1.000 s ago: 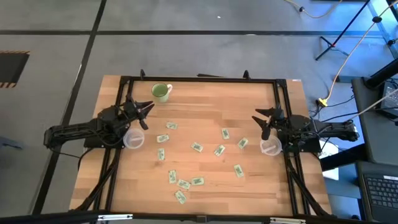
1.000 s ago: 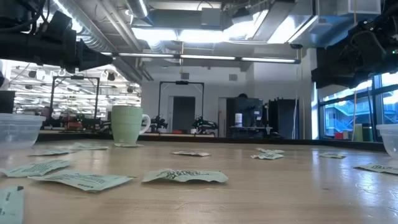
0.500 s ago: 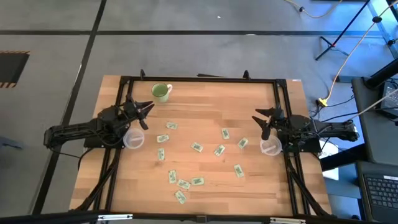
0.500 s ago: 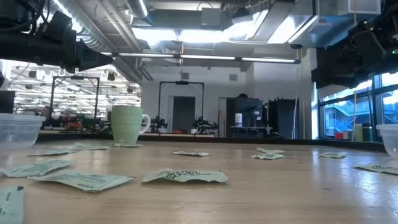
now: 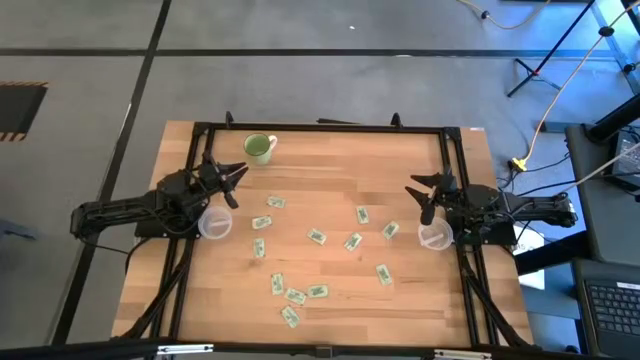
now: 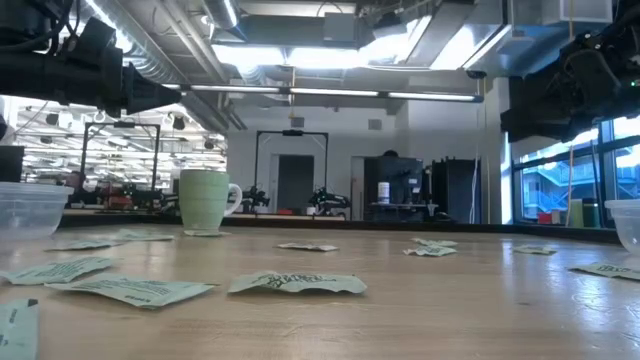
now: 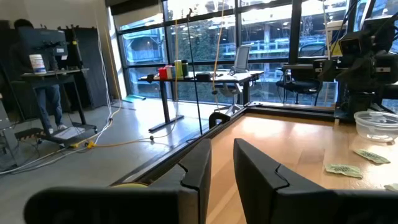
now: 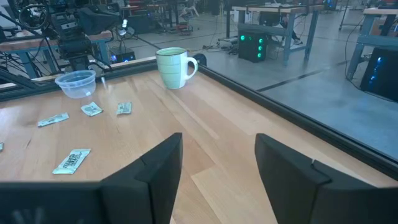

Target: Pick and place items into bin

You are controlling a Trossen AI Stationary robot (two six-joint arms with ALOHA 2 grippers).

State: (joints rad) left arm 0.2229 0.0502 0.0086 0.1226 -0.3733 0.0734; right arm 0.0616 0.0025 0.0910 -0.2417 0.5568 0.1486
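Left gripper: the left gripper is held above the left side of the tabletop, its fingers parted with a narrow gap and nothing between them.
Right gripper: the right gripper is held above the right side of the tabletop, its fingers about half open and nothing is held.
Left bin: a clear plastic bin is seen just beside the left gripper, partly under the left arm; in the right wrist view it stands at the far edge.
Right bin: a second clear bin is set just beside the right gripper, near the right edge of the tabletop; it is also seen in the left wrist view.
Packets: about a dozen light green and white packets are scattered flat over the middle and near part of the tabletop, between the two bins; none can be seen inside either bin.
Packet cluster: a few packets lie close together toward the near edge, well apart from both grippers.
Low view: the packets are seen lying flat on the wood, some slightly curled at the edges.
Mug: a light green mug stands upright near the far left corner of the tabletop, handle visible in the right wrist view.
Room: a person is seen standing at a desk beyond the tabletop.
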